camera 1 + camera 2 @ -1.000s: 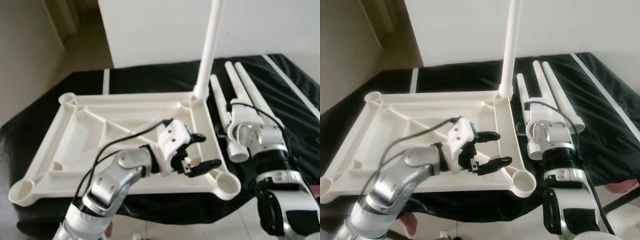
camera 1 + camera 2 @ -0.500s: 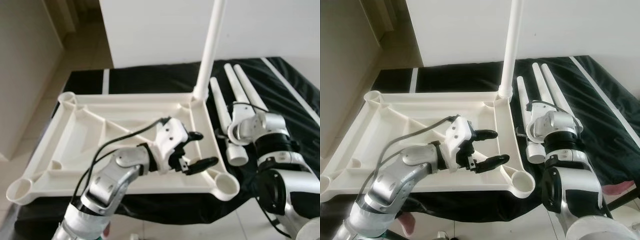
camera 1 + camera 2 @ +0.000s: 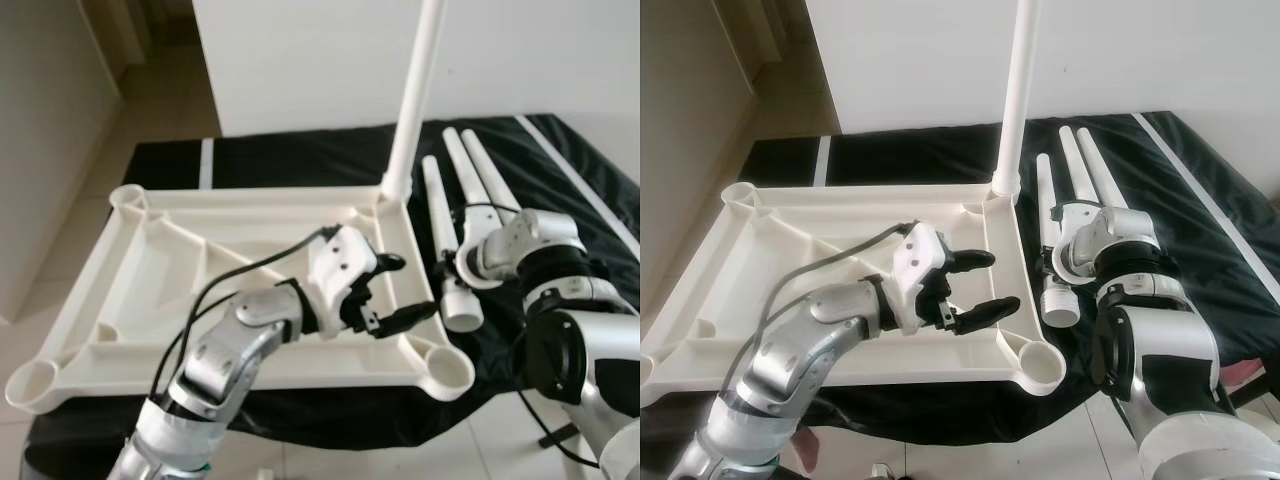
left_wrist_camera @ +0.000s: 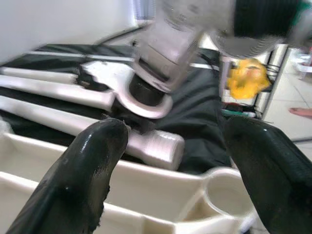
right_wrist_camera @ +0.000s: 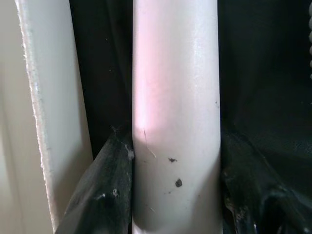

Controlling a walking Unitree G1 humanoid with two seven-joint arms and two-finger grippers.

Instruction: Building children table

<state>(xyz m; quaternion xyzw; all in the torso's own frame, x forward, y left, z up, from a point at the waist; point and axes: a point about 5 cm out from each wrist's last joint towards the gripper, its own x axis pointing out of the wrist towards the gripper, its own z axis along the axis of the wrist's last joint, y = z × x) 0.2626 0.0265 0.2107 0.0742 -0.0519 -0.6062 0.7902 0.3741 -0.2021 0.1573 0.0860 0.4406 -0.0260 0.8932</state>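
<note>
1. Both grippers are over the work: the left gripper [image 3: 392, 290] hovers above the right-hand part of the upturned table top [image 3: 150, 270], its two black fingers spread wide and holding nothing.
2. From the left wrist view, those fingers [image 4: 83, 175] stand well apart, with the tray's edge and a corner socket [image 4: 222, 187] below them.
3. Over on the right, the right gripper [image 5: 170, 195] is down on the nearest loose leg [image 3: 445, 250], one black finger on each side of the white tube; in the right wrist view both fingers press against it.
4. Counting legs, I see four: one upright leg [image 3: 415, 95] already standing in the far right corner of the table top, and three loose ones lying side by side on the black cloth [image 3: 290, 160] just right of the tray.
5. Four round corner sockets show on the table top; the near right one [image 3: 448, 368] and the near left one [image 3: 28, 384] are open cups.
6. White plastic throughout, the table top lies underside up, with raised ribs running diagonally across it.
7. Seen close, the gripped leg is smooth, with a few small dark specks [image 5: 178, 183].
8. Beneath it all, the black cloth carries white stripes [image 3: 207, 163], and a white wall [image 3: 300, 60] stands behind.
</note>
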